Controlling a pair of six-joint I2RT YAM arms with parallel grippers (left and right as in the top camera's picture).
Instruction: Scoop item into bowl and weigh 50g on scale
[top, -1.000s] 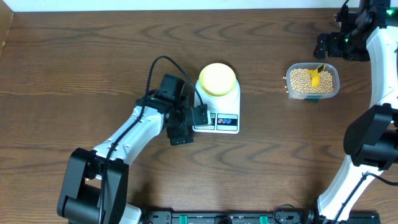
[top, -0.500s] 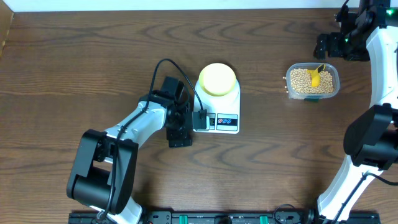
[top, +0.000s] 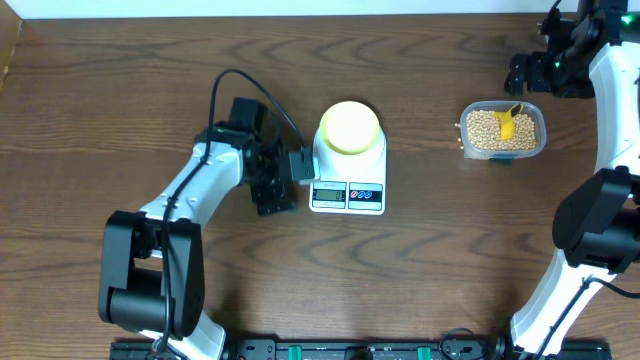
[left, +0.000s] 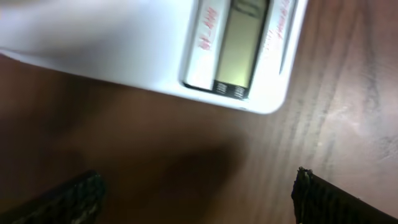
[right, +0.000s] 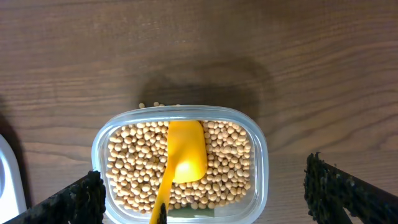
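The beans (right: 137, 162) fill a clear plastic tub (right: 97, 155) near the right end of the desk (top: 120, 80). A few strays lie on the wood just beside its rim. A yellow scoop (right: 185, 158) rests on top of them, cup up and handle (right: 163, 196) slanting away over the heap. The pale yellow bowl (top: 349, 126) sits empty on the white scale (top: 348, 190), well apart from the tub.

We judge the beans to be hard, dry, smooth and loose. They will roll and spill at any tilt, so we would not pinch them directly. The scoop looks like light, stiff plastic, and we would take it by the handle, where the fingers can close across its narrow width clear of the beans. It should then be kept level on the way over. The tub is light too and may slide when the scoop digs in.

The right fingers (right: 68, 202) hang spread wide above the tub, grasping nothing. The left fingers (left: 336, 199) are equally released, low over the desk beside the display (left: 239, 43), touching nothing that we can see
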